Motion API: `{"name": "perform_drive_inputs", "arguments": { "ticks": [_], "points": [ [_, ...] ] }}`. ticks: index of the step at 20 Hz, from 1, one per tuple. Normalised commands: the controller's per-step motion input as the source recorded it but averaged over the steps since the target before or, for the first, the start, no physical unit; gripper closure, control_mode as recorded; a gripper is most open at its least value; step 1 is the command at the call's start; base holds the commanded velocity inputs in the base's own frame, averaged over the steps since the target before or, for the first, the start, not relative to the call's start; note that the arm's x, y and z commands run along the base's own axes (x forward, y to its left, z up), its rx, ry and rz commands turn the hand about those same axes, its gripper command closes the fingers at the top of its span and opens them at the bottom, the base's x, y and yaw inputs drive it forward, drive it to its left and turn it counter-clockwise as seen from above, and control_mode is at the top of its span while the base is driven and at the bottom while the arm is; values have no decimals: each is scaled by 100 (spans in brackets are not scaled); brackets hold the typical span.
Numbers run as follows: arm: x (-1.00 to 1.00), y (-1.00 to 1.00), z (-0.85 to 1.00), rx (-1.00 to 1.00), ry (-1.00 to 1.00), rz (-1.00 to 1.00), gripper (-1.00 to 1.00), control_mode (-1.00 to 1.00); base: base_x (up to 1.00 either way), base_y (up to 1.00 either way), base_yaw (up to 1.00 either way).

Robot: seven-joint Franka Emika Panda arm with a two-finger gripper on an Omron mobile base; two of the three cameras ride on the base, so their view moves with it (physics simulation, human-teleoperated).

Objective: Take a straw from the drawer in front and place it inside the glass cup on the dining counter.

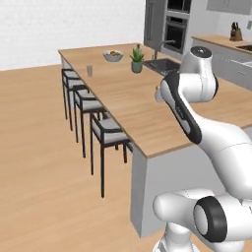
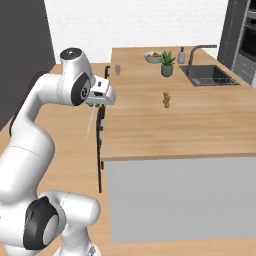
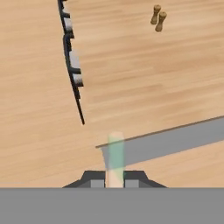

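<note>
While it hangs beside the dining counter (image 2: 200,125), the gripper (image 3: 115,178) is closed. Its fingertips pinch the straw (image 3: 115,157).

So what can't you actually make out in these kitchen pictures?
- Thin pale cream straw: its held end is hidden between the dark gripper tips, hand view.
- Small see-through glass cup: too small to see whether anything is in it, both base views.
- Light-wood dining counter: right part hidden behind the white arm, left base view.
</note>
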Motion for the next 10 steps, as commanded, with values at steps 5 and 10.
{"name": "perform_drive_inputs", "arguments": {
  "ticks": [5, 10],
  "points": [
    [0, 0, 0, 0, 0, 0, 100, 100, 4, 100, -33],
    [0, 0, 0, 0, 0, 0, 100, 100, 15, 100, -39]
  ]
}}
